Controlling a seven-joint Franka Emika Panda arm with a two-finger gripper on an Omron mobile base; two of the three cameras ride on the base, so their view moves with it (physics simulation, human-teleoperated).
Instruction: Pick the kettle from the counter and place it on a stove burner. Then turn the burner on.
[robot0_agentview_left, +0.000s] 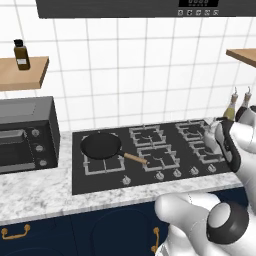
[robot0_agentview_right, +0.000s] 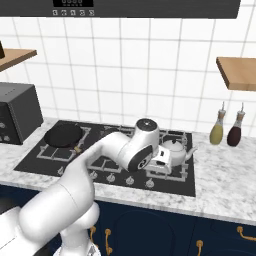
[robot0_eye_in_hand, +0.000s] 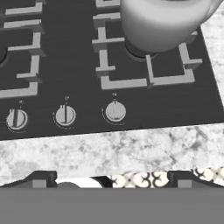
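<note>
The kettle (robot0_agentview_right: 176, 149) sits on the front right stove burner (robot0_eye_in_hand: 168, 65) of a black hob set in the marbled counter (robot0_agentview_right: 220, 185), white tiles behind. The gripper (robot0_eye_in_hand: 111, 178) appears spread wide and empty above the knobs (robot0_eye_in_hand: 115, 111), though its tips barely show.

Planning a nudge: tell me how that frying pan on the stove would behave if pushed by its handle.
The frying pan looks rigid and low, so it probably won't tip. Pushed at its wooden handle, it would likely pivot. Its base rests on a raised burner grate, so it may catch.
</note>
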